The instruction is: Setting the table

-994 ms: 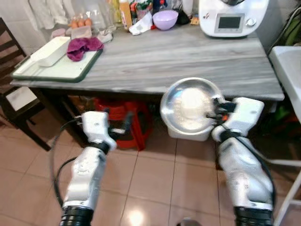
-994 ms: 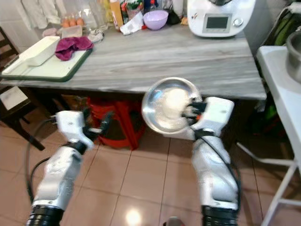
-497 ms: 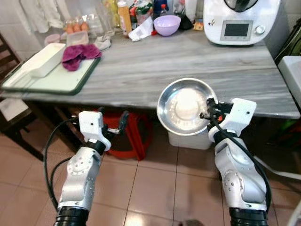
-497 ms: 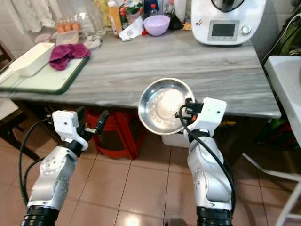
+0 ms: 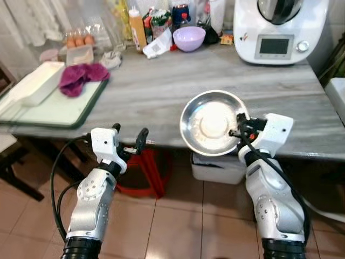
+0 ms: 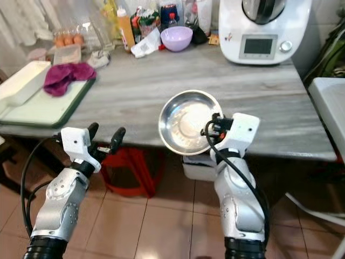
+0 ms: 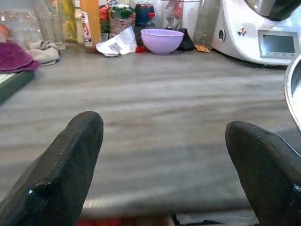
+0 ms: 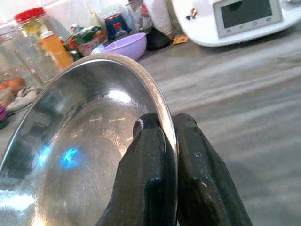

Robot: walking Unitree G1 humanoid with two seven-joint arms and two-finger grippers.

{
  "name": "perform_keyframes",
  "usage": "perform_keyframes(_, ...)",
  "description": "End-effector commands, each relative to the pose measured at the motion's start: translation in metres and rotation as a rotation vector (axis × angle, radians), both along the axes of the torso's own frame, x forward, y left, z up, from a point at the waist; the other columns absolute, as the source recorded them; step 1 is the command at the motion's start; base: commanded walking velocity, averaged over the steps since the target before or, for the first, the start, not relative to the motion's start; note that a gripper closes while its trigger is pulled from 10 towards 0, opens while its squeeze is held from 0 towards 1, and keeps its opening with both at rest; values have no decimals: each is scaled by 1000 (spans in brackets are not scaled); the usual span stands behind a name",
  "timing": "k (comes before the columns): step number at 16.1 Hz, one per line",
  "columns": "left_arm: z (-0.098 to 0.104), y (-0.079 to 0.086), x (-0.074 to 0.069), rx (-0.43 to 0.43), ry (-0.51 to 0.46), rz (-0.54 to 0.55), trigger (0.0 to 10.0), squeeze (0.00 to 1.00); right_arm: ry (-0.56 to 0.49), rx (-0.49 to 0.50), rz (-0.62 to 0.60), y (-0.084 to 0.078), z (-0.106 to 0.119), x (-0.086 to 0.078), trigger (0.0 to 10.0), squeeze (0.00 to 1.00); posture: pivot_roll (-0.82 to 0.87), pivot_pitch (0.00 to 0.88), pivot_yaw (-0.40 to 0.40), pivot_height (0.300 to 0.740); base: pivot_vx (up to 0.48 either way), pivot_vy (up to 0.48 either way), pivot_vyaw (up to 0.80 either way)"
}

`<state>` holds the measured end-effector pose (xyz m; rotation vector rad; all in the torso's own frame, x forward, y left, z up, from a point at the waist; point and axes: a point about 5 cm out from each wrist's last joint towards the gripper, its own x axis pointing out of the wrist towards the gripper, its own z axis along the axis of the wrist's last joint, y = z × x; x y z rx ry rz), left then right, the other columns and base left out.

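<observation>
A shiny steel bowl is held up over the front edge of the grey wooden table, tilted toward me. My right gripper is shut on the bowl's rim, one finger inside and one outside. My left gripper is open and holds nothing, just in front of the table's front edge, left of the bowl. In the left wrist view its fingers are spread wide before the tabletop.
At the table's back stand a white kitchen machine, a lilac bowl, bottles and jars. A green-rimmed tray with a white dish and purple cloth lies left. A red stool stands underneath.
The camera has come closer to the table and looks more over it. Both grippers now sit at the table's front edge, the bowl still held in the right one.
</observation>
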<state>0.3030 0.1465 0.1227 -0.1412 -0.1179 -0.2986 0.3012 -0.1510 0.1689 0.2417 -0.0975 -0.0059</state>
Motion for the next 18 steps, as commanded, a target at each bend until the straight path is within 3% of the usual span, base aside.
perform_keyframes(1, 1, -3, 0, -2, 1, -11, 10000, 0, -14, 5, -13, -3, 3, 0, 10000, 0, -153, 123, 99, 740, 398, 0, 0)
perform_keyframes(4, -1, -2, 0, 7, 6, -7, 10000, 0, -7, 41, -28, -4, 0, 1, 10000, 0, -151, 123, 102, 740, 361, 0, 0)
perform_keyframes(8, -2, 3, -4, 23, 8, -11, 10000, 0, 35, 27, -73, -13, -5, 5, 10000, 0, -146, 124, 106, 740, 0, 0, 0)
perform_keyframes(12, -10, 10, -17, 59, 25, -38, 10000, 0, 78, 29, -114, -18, -10, 16, 10000, 0, -141, 126, 106, 740, 0, 0, 0)
perform_keyframes(14, -14, 9, -25, 80, 35, -78, 10000, 0, 90, 103, -96, -19, -13, 20, 10000, 0, -139, 125, 104, 740, 0, 0, 0)
perform_keyframes(18, -23, 7, -42, 132, 62, -182, 10000, 0, 144, 142, 35, 2, -17, 33, 10000, 0, -133, 125, 101, 740, 0, 0, 0)
